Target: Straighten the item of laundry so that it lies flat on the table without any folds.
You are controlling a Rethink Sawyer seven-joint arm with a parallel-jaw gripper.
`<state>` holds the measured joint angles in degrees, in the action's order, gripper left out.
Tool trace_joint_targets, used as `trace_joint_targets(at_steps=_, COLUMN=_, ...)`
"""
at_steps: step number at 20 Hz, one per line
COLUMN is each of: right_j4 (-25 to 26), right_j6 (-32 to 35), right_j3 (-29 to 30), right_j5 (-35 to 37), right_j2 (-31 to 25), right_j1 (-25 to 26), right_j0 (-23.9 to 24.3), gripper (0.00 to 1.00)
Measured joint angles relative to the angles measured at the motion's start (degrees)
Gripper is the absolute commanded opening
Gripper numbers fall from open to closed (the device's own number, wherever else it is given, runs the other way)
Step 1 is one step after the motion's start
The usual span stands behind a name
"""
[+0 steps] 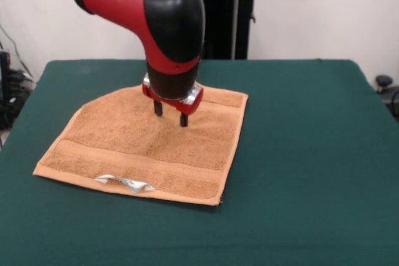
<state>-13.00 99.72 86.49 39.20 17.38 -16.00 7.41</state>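
Front view. The arm [149, 10] is reaching down from above, and its gripper [171, 114] is hanging over the towel [146, 147] with its two fingers [184, 119] parted and holding nothing. The towel is lying spread on the table [299, 154], directly beneath the gripper and extending mostly toward the camera from it. A white tag [124, 183] is sitting at the towel's hem, nearer the camera than the gripper. The towel corner to the gripper's picture-left is looking cut off, possibly folded.

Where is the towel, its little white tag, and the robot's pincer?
towel [118, 144]: front view, middle of the cloth.
white tag [124, 183]: front view, near hem.
pincer [171, 114]: front view, between its open tips.
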Motion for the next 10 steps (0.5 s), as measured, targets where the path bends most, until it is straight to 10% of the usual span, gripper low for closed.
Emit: trace_joint_targets(at_steps=10, right_j4=0.04, right_j6=0.00, right_j3=4.07, right_j5=1.67, right_j2=1.37, right_j1=-12.87, right_j0=-2.41, gripper=1.00)
